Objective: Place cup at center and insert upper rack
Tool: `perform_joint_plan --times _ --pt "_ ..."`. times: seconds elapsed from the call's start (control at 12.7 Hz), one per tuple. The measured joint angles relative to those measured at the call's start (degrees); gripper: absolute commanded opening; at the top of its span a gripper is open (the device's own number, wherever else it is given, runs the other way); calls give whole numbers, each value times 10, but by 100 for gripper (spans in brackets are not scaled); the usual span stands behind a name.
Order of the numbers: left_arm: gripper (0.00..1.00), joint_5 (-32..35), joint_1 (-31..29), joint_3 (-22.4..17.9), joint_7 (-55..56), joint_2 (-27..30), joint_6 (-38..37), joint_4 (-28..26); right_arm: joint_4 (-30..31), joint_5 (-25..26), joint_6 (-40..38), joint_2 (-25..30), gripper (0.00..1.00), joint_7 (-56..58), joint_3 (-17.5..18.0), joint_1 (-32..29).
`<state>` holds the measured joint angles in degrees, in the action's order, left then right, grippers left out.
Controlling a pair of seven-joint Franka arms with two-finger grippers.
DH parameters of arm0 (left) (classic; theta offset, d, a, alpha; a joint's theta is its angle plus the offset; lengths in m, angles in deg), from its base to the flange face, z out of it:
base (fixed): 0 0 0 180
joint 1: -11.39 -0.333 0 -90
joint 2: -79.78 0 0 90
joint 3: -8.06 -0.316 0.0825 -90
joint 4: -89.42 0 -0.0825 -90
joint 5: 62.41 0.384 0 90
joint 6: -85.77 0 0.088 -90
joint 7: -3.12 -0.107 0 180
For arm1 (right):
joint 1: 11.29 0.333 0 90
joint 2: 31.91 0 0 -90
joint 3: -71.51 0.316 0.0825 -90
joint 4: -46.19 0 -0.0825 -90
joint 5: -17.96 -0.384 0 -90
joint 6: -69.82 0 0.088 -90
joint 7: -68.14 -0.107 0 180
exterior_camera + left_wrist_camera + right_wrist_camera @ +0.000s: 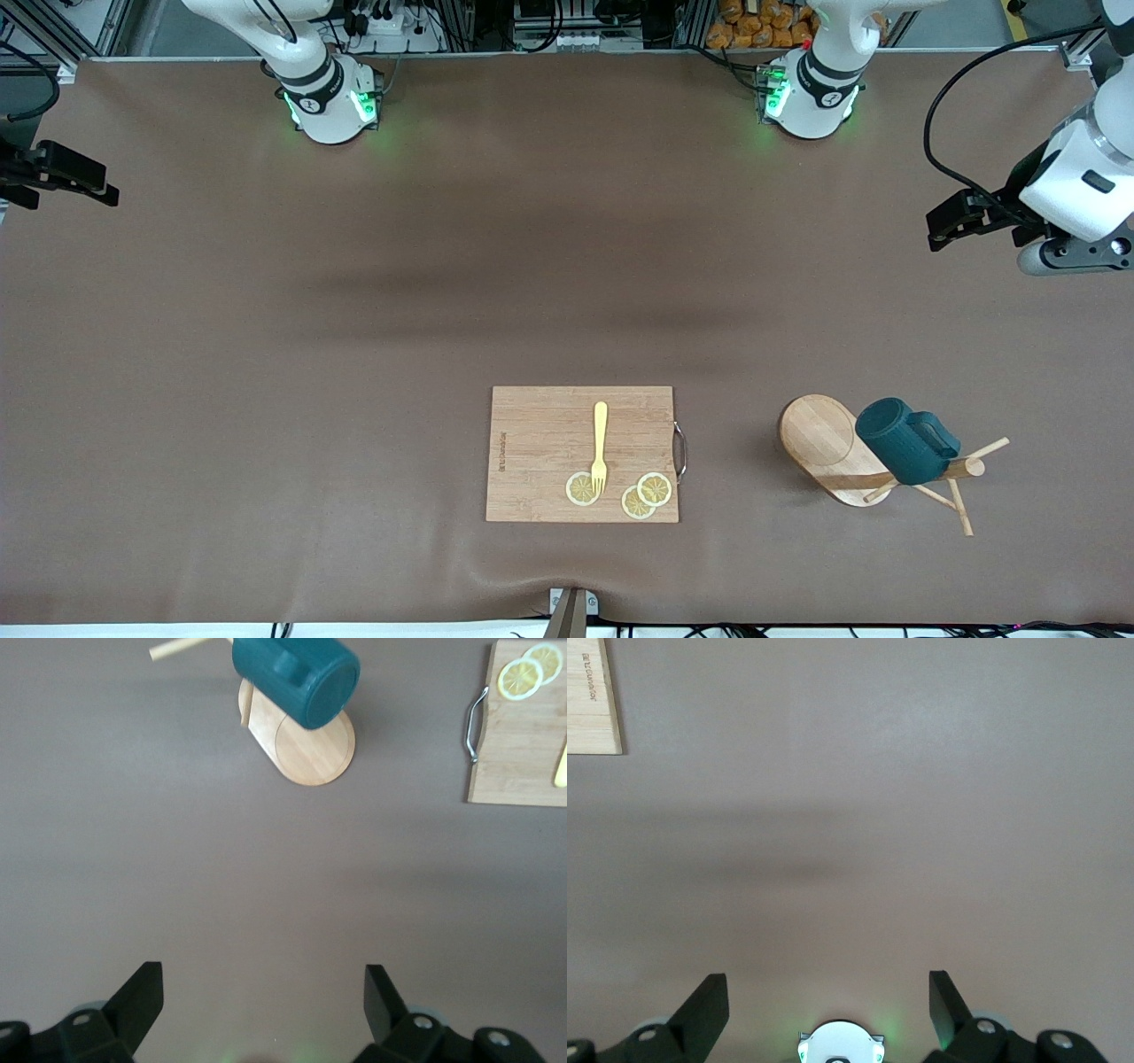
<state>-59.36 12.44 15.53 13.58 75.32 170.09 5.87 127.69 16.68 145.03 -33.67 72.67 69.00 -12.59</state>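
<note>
I've got both arms pulled back and up, waiting. The left gripper (pixel 264 1010) hangs over bare table at the left arm's end with its jaws wide apart on nothing; the right gripper (pixel 829 1014) hangs over bare table at the right arm's end, jaws just as wide, also on nothing. The teal cup (pixel 904 440) is not at the center: it hangs on a peg of the wooden cup rack (pixel 828 447), tilted, mouth angled down toward the rack's oval base, near the front edge of the table toward the left arm's end. The cutting board (pixel 582 454) lies near the middle of that front edge, with a yellow fork (pixel 600 446) and lemon slices (pixel 645 495) on it, well apart from the rack. I see no dishwasher-type rack anywhere, only this peg stand, so I can't tell what "insert upper rack" would mean here. My read: the cup part is what's open, since the cup sits on the stand, not at center. The cup is closest to the left arm, so I judge that arm would need to come down over it, close across the body or handle and slide it off along the peg's angle so the light stand doesn't tip.
</note>
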Motion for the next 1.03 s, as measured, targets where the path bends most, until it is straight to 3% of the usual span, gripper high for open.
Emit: perform_joint_plan --times 0.47,1.03 --pt "100 -4 69 -76 0 35 0 -46 0 8 4 0 100 0 0 0" --pt "100 -4 97 -104 10 53 0 -66 0 14 4 0 100 0 -2 0"
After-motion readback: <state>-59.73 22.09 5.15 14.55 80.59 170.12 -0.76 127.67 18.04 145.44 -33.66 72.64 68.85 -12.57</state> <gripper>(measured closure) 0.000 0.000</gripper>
